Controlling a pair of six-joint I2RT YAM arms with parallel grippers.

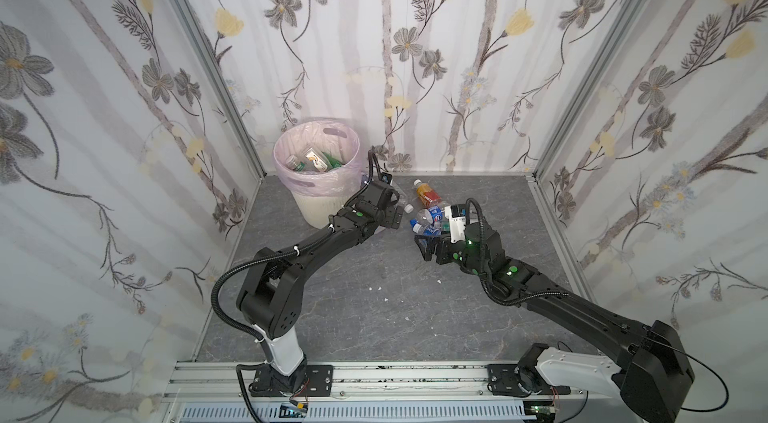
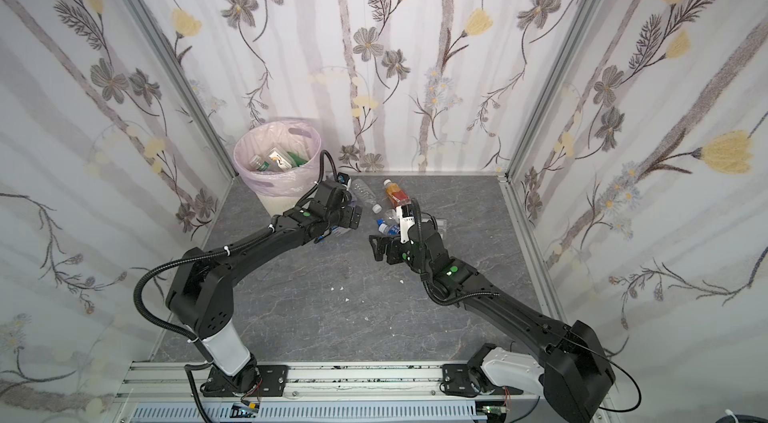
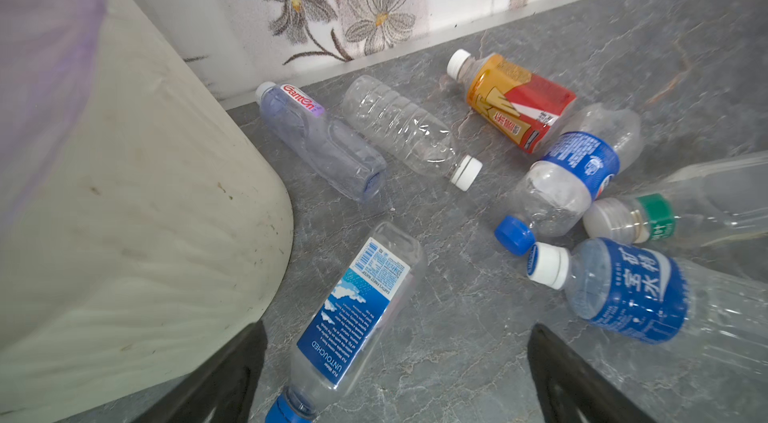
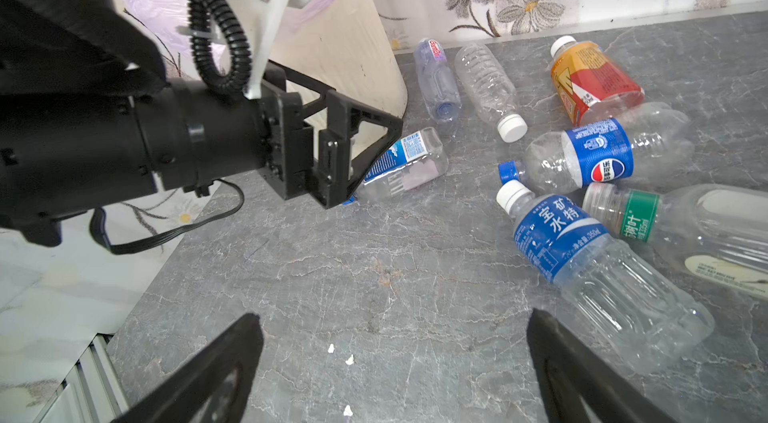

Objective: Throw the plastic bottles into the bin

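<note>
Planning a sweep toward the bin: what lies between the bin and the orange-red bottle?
A bluish bottle next to the bin, then a ribbed white-capped bottle, both lying down. The left wrist view shows this.

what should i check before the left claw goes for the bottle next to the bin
1. Left claw open, empty: ok.
2. Clear square plastic bottle with blue-white label lying flat, ahead between the jaws: ok.
3. Finger room beside the cream-white ribbed bin: cannot tell, its wall is close.
4. Neighbouring clear bottle with blue label and white cap apart from the target: ok.
5. Right claw open, empty, apart from the left: ok.
6. Room in the bin: ok, contents sit below the rim.
</note>
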